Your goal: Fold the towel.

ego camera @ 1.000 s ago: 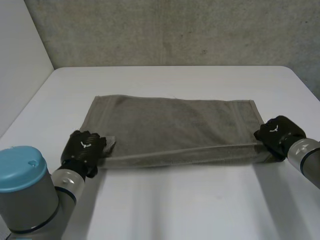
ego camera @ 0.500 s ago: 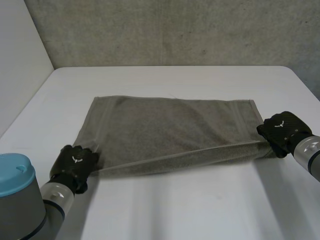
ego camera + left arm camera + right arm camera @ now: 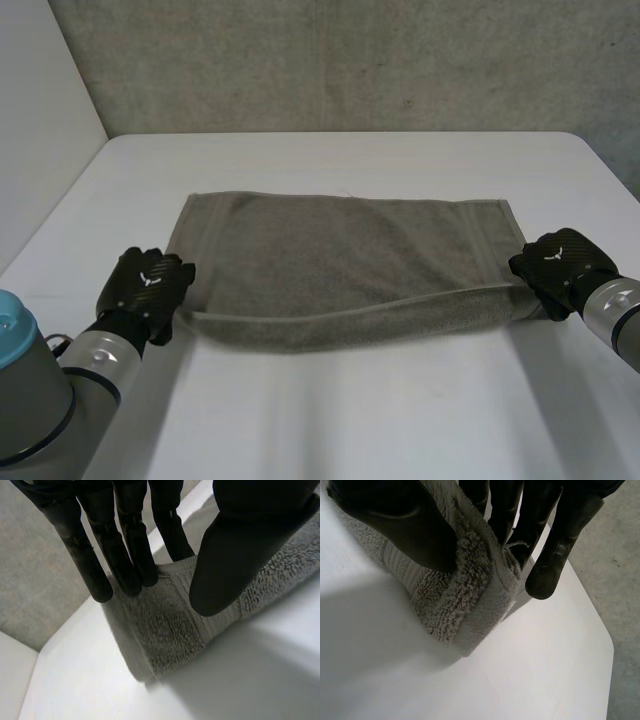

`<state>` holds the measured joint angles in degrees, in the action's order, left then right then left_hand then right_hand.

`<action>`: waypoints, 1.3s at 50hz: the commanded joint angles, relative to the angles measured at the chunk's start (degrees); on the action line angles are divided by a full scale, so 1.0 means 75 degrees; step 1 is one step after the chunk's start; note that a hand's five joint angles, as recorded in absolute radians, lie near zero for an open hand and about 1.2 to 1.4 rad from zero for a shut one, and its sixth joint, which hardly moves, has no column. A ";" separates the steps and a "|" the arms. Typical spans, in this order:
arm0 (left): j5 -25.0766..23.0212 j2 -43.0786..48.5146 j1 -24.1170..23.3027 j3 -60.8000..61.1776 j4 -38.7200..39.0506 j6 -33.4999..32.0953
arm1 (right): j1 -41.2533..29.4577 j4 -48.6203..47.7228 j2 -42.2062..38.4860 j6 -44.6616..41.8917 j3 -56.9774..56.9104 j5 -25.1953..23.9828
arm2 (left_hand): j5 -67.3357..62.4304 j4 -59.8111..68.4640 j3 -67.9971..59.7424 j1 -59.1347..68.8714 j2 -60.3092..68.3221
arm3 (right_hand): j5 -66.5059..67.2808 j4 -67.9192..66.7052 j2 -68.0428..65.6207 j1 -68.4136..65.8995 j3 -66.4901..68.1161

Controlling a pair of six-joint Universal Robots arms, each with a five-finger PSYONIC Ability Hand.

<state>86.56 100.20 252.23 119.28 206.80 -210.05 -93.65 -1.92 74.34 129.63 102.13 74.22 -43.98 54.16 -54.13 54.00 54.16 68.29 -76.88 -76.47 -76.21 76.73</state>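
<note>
A grey towel (image 3: 340, 260) lies folded lengthwise on the white table (image 3: 340, 420), its doubled edge toward me. My left hand (image 3: 148, 285) sits at the towel's near left corner. In the left wrist view its fingers (image 3: 125, 545) are straight and apart from the thumb (image 3: 235, 555), hovering over the towel corner (image 3: 170, 630) without pinching it. My right hand (image 3: 558, 265) is at the near right corner. There its thumb (image 3: 415, 525) and fingers pinch the towel's layered end (image 3: 465, 600), which is lifted slightly off the table.
A grey concrete wall (image 3: 350, 60) rises behind the table's far edge, and a white wall (image 3: 40, 120) stands at the left. My left arm's light-blue cap (image 3: 12, 325) is at the near left. Bare table lies in front of the towel.
My left hand has let go of the near left corner and drawn back beside the towel. The raised left part of the near edge has sagged but still stands up in a fold. The right hand keeps its grip.
</note>
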 commanded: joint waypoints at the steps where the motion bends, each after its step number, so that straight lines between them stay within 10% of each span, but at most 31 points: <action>1: -0.0443 0.0245 0.0108 -0.0037 0.0493 -0.0001 | -0.0006 -0.0013 -0.0022 0.0000 0.0035 -0.0005 | -0.0646 0.0622 -0.0626 0.0643 0.0623 | 0.0228 -0.0415 -0.0470 -0.0505 0.0436; 14: -0.1006 0.0644 0.0319 -0.0166 0.0645 -0.0737 | -0.0018 -0.0013 -0.0116 0.0000 0.0059 -0.0110 | 0.5043 -0.5067 0.5063 -0.5046 -0.5066 | 0.0228 -0.0415 -0.0470 -0.0505 0.0436; 23: -0.1018 0.0655 0.0354 -0.0119 0.0645 -0.1536 | -0.0029 -0.0025 -0.0127 0.0000 0.0059 -0.0110 | 0.5298 -0.5321 0.5317 -0.5300 -0.5320 | 0.0228 -0.0415 -0.0470 -0.0505 0.0436; 52: -0.1756 0.0960 0.0975 -0.0166 -0.1064 -0.1723 | 0.0029 -0.0072 -0.0116 0.0024 0.0035 -0.0087 | -0.3456 0.3432 -0.3436 0.3453 0.3433 | 0.0228 -0.0415 -0.0470 -0.0505 0.0436; 65: -0.1721 -0.0502 0.1596 -0.0319 -0.2410 -0.1548 | 0.0346 0.1498 0.0740 0.0118 -0.0562 -0.0146 | -0.3469 0.3445 -0.3449 0.3466 0.3446 | 0.0228 -0.0415 -0.0470 -0.0505 0.0436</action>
<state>73.51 103.69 262.48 116.80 194.66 -222.23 -92.93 0.28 75.76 131.04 100.27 73.80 -58.49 69.52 -69.52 67.59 69.50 68.31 -76.88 -76.51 -76.25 76.73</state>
